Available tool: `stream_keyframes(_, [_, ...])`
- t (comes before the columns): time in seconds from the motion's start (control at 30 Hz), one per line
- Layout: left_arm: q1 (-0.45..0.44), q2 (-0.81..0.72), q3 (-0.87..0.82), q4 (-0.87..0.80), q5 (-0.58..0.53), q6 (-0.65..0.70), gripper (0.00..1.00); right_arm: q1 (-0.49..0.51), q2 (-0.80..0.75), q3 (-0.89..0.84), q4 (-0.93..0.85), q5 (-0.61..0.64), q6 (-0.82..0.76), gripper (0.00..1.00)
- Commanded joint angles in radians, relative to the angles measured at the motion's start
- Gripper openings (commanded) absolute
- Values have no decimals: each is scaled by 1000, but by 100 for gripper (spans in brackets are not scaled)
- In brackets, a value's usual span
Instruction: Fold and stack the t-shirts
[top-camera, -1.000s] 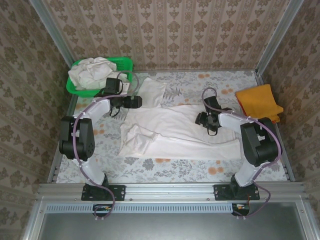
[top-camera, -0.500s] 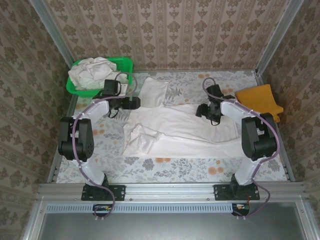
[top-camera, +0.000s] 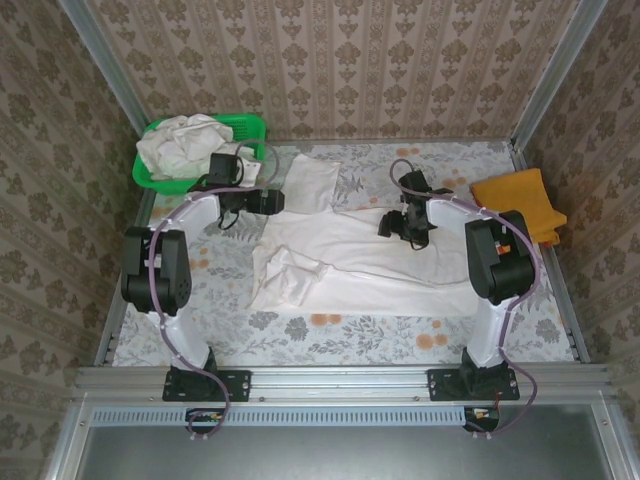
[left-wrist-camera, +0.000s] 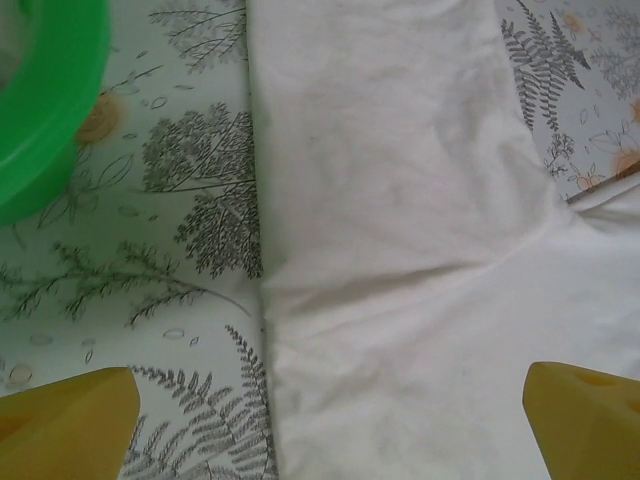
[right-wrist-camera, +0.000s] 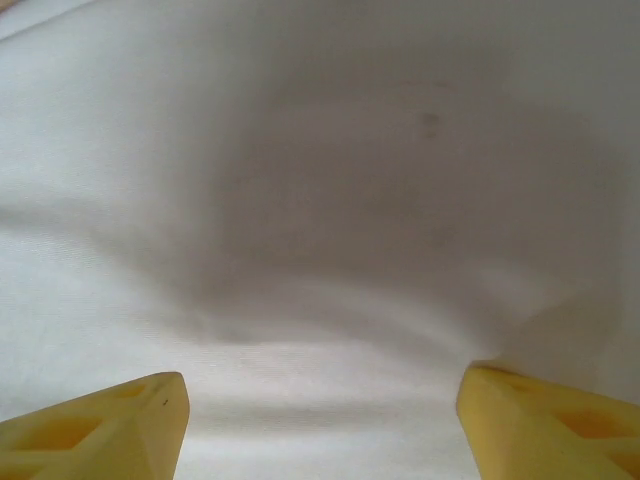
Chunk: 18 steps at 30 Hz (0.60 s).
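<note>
An off-white t-shirt (top-camera: 350, 255) lies spread across the middle of the table, one sleeve (top-camera: 305, 185) reaching toward the back and a crumpled fold (top-camera: 285, 275) at its left end. My left gripper (top-camera: 281, 203) hovers open over that sleeve (left-wrist-camera: 400, 200), its yellow fingertips (left-wrist-camera: 65, 425) wide apart and empty. My right gripper (top-camera: 386, 227) stands open just above the shirt's body (right-wrist-camera: 320, 200), with nothing between its fingertips (right-wrist-camera: 550, 425). A folded orange t-shirt (top-camera: 515, 205) rests at the right edge. More off-white t-shirts (top-camera: 180, 142) are heaped in the basket.
The green plastic basket (top-camera: 245, 128) stands at the back left corner, its rim (left-wrist-camera: 50, 100) close beside my left gripper. Patterned walls and metal rails enclose the table. Bare floral tabletop (top-camera: 350, 335) runs along the near edge.
My right gripper has slid back and to the left over the shirt while its jaws widened. The left arm has shifted slightly toward the sleeve and stayed open.
</note>
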Motion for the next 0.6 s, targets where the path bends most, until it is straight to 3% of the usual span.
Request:
stream_keyframes(0.0, [-5, 63, 103, -86, 48, 155, 100, -10, -38, -49, -44, 26, -1, 74])
stream_keyframes(0.17, [-24, 203, 314, -258, 82, 292, 96, -8, -133, -74, 36, -30, -2, 74])
stream_keyframes(0.27, [-46, 279, 439, -350, 74, 349, 84, -6, -192, -80, 54, -36, -3, 74])
stream_keyframes(0.43, [-81, 415, 622, -453, 29, 368, 75, -6, -265, -93, 55, -33, -2, 74])
stream_keyframes(0.57, [-86, 512, 753, -511, -17, 294, 69, -6, -308, -107, 46, -22, -6, 74])
